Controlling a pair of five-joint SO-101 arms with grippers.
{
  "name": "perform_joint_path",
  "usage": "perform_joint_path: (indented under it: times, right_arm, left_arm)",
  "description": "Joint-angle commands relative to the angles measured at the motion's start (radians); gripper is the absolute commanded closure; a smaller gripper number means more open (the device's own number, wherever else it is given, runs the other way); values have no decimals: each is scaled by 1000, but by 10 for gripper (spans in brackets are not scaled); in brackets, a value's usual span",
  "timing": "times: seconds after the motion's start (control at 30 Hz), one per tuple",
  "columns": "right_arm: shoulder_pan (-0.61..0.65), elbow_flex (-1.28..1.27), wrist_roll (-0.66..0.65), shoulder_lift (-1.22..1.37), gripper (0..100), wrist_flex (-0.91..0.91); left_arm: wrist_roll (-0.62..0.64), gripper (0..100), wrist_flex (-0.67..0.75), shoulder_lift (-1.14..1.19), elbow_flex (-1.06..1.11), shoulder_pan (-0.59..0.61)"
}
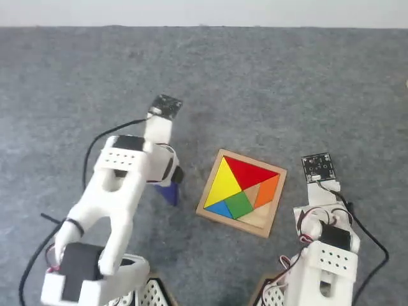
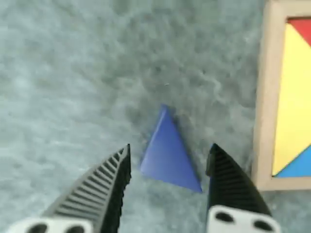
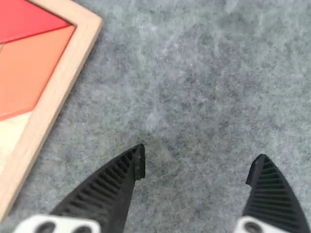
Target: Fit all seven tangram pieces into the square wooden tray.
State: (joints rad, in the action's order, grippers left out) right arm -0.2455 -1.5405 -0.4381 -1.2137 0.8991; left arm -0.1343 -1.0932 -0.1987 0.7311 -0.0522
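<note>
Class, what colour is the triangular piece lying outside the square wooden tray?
Dark blue triangular piece, best in left wrist view.

The left gripper [image 2: 170, 148] has its jaws spread apart around the blue triangle [image 2: 167, 155], and grey carpet [image 2: 97, 73] shows on either side of the piece, giving each finger room. The wooden tray [image 2: 265, 97] raises its rim just beside one finger, leaving a narrow strip of carpet there. The right gripper [image 3: 199, 160] hangs with jaws wide over bare carpet, the tray's corner off to one side. Inside the tray, pale bare wood [image 1: 258, 218] along the edge nearest the right arm seems unfilled.
</note>
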Motion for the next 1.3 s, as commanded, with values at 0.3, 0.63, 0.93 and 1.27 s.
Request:
perform_joint_path:
  times: [0.3,0.63,0.93,1.27]
  right_arm:
    - [8,11,6,-18,656,-19]
    - [8,11,6,-18,656,-19]
    - [8,11,6,-18,656,-19]
    - [8,11,6,-18,656,-19]
  left_arm:
    - [161,885,64,-32,-62,37]
    - [275,884,6,6,-31,-26]
    - [184,771,9,98,-19,63]
    - [66,758,40,253,-27,60]
